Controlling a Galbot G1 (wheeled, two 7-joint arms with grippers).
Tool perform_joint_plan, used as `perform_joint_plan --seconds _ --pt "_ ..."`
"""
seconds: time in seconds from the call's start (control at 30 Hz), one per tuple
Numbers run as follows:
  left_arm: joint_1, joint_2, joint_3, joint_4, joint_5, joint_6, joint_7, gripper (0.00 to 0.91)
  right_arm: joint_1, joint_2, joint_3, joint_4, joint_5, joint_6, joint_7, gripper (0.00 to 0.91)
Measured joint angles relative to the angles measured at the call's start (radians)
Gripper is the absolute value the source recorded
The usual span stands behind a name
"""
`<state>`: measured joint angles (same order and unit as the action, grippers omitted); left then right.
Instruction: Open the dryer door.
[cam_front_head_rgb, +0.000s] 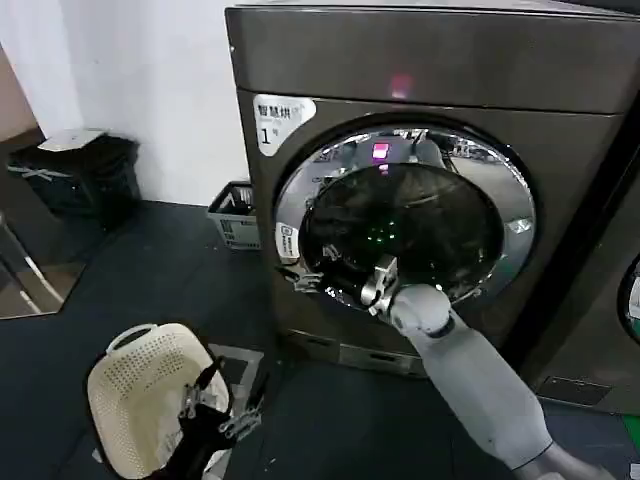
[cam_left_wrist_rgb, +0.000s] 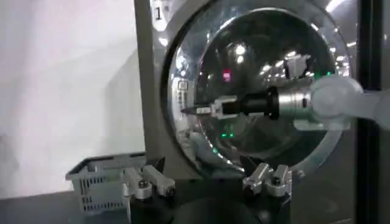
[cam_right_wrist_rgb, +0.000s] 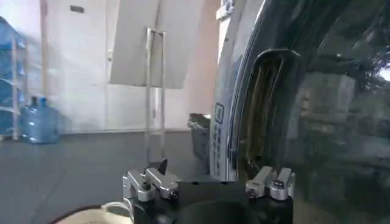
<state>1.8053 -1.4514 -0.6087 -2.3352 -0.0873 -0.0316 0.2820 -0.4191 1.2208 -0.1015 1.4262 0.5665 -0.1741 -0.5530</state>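
Dryer: the dryer (cam_front_head_rgb: 420, 80), marked "1", is seen upright straight ahead, with a neighbouring machine (cam_front_head_rgb: 610, 330) on its right.
Door position: the dryer door (cam_front_head_rgb: 405, 215) is set in the dryer's front; its chrome ring looks flush, so it is judged not yet swung out.
Key relation: the door's left rim, beside the small sticker, lies just ahead of the right gripper (cam_front_head_rgb: 312, 277), and a recessed slot in the rim is seen close by in the right wrist view; this edge is judged to be the pulling side.
Nearer arm: the right.
Right arm pose: it is stretched forward and up from the lower right, with the wrist at the glass and the gripper laid across the door's lower left.
Right gripper state: the fingers are seen apart, with nothing clamped.
Left gripper: the left gripper (cam_front_head_rgb: 222, 408) is held low, its fingers spread, over a white basket (cam_front_head_rgb: 140, 395).
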Motion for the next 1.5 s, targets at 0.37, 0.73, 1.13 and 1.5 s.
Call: perform_joint_plan --seconds 0.37,0.73,1.13,1.5 --pt "-0.046 0.013 -0.027 0.018 -0.043 0.095 -0.004 0.907 -0.029 -0.056 0.025 0.046 0.009 0.010 -0.167 0.907" --pt "-0.159 0.065 -0.115 0.072 -0.194 0.102 -0.013 0.907 -0.089 -0.113 0.071 0.107 0.005 0.035 -0.406 0.907" --pt "-0.259 0.182 -0.282 0.182 -0.394 0.065 0.049 0.907 -0.170 -0.162 0.127 0.144 0.009 0.079 -0.648 0.907" --pt "-0.380 0.376 -0.285 0.325 -0.614 0.060 0.088 0.907 -0.267 -0.219 0.197 0.197 0.001 0.113 -0.793 0.907"
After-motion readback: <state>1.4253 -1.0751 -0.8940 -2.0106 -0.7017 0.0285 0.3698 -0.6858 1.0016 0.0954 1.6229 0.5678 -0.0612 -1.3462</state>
